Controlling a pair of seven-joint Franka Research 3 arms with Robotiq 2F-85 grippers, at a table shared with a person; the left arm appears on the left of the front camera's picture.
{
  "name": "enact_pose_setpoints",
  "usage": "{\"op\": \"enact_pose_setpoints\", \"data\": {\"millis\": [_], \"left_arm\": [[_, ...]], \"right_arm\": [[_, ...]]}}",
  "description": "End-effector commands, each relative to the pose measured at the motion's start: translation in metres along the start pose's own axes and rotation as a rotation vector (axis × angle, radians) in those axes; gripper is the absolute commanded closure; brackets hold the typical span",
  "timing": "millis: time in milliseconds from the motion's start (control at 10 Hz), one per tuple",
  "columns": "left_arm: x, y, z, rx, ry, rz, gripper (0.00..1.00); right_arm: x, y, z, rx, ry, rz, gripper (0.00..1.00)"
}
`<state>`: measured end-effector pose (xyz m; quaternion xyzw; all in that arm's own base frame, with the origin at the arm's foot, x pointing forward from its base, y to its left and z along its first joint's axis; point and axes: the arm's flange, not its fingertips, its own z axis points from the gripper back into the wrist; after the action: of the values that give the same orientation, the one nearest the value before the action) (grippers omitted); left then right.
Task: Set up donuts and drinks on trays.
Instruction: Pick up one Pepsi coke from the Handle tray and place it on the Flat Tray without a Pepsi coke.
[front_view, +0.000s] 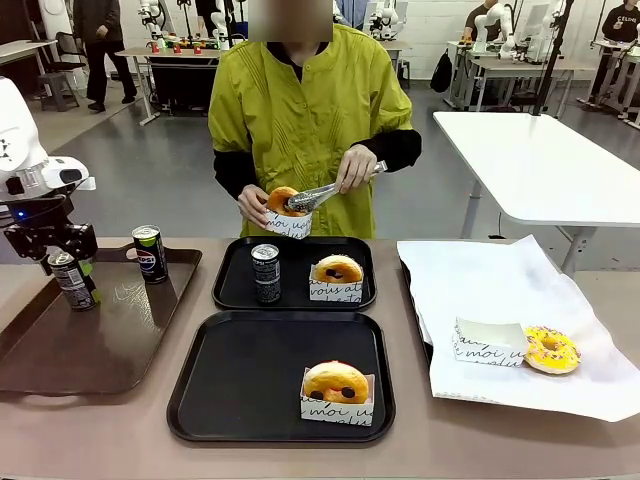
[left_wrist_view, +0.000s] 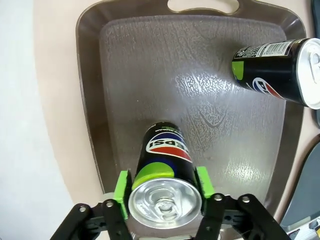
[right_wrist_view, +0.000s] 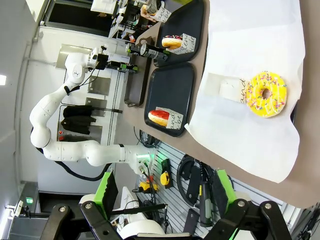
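My left gripper (front_view: 71, 270) (left_wrist_view: 163, 192) is shut on a dark drink can (front_view: 75, 292) (left_wrist_view: 165, 170) that stands on the brown tray (front_view: 110, 335) (left_wrist_view: 150, 75), its green pads against the can's sides. A second can (front_view: 150, 253) (left_wrist_view: 280, 72) stands on that tray. The far black tray (front_view: 230, 282) (right_wrist_view: 187, 17) holds a can (front_view: 266, 272) and a sleeved donut (front_view: 337, 270). On the near black tray (front_view: 240, 380) (right_wrist_view: 175, 85) sits one sleeved donut (front_view: 337, 383) (right_wrist_view: 160, 117). My right gripper (right_wrist_view: 165, 187) hangs open and holds nothing, high off the table's right end.
The person at the far side holds a sleeved donut (front_view: 285, 205) and grips it with metal tongs (front_view: 325, 193). At the right, white paper (front_view: 500, 290) (right_wrist_view: 240, 45) carries a yellow sprinkled donut (front_view: 551, 349) (right_wrist_view: 265, 93) and an empty sleeve (front_view: 487, 342) (right_wrist_view: 230, 88).
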<state>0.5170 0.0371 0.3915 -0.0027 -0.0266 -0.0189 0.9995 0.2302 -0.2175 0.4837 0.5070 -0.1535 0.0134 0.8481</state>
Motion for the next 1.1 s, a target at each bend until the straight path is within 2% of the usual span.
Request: {"op": "enact_pose_setpoints", "data": {"millis": [0, 200, 300, 400, 500, 600, 800, 1000], "left_arm": [[0.001, 0.003, -0.004, -0.006, -0.015, 0.006, 1.00], [0.000, 0.003, -0.002, -0.012, -0.007, 0.009, 1.00], [0.001, 0.001, 0.001, -0.012, -0.001, 0.000, 0.95], [-0.001, 0.000, 0.008, -0.023, 0.005, -0.004, 0.95], [-0.011, -0.006, 0.032, -0.034, 0.037, 0.010, 1.00], [-0.032, -0.017, 0.073, -0.027, 0.070, 0.024, 1.00], [-0.076, -0.029, 0.139, -0.027, 0.050, -0.011, 1.00], [-0.120, -0.031, 0.179, -0.036, 0.022, -0.062, 1.00]], "right_arm": [[0.000, 0.001, -0.001, 0.008, -0.007, 0.006, 0.00], [0.000, 0.001, -0.001, 0.008, -0.007, 0.006, 0.00], [0.000, 0.001, -0.001, 0.008, -0.007, 0.006, 0.00], [0.000, 0.001, -0.001, 0.008, -0.007, 0.006, 0.00], [0.000, 0.001, -0.001, 0.008, -0.007, 0.006, 0.00], [0.000, 0.001, -0.001, 0.008, -0.007, 0.006, 0.00], [0.000, 0.001, -0.001, 0.008, -0.007, 0.006, 0.00], [0.000, 0.001, -0.001, 0.008, -0.007, 0.006, 0.00]]}}
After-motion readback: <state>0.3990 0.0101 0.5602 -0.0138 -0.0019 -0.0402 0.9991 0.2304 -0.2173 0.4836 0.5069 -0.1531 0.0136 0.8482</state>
